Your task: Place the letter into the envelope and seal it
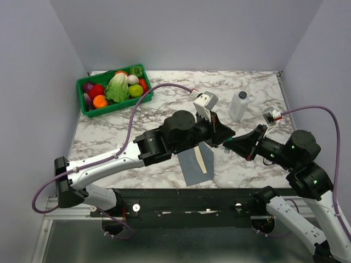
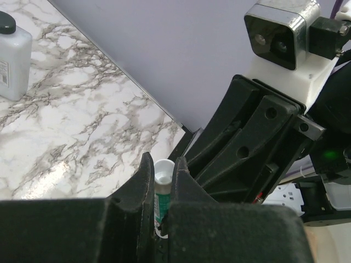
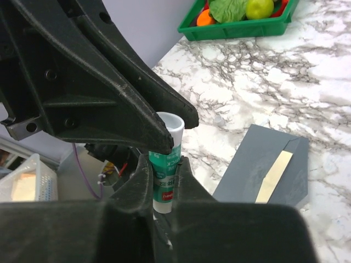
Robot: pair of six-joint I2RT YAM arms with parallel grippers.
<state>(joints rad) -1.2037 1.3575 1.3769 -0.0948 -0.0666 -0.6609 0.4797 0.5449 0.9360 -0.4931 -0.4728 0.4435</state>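
Item: glue stick (image 3: 164,183), green and white, held upright above the bench (image 3: 263,71).
Right pincer (image 3: 164,170): clamped on the tube's lower body.
Left pincer (image 2: 163,165): closed on the white cap end.
Envelope (image 3: 247,164): slate-grey, flat on the bench just beside both pincers.
Letter (image 3: 276,175): seen only as a narrow cream-tan strip along the envelope's flap edge.
Also on the bench: white bottle (image 1: 239,105); green basket (image 1: 118,104) of vegetables, far-left corner.

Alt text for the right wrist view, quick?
The right gripper clamps a green-and-white tube, the left gripper closed on its white top. Beyond, on the marble table, lies the grey envelope with a cream strip of letter showing.
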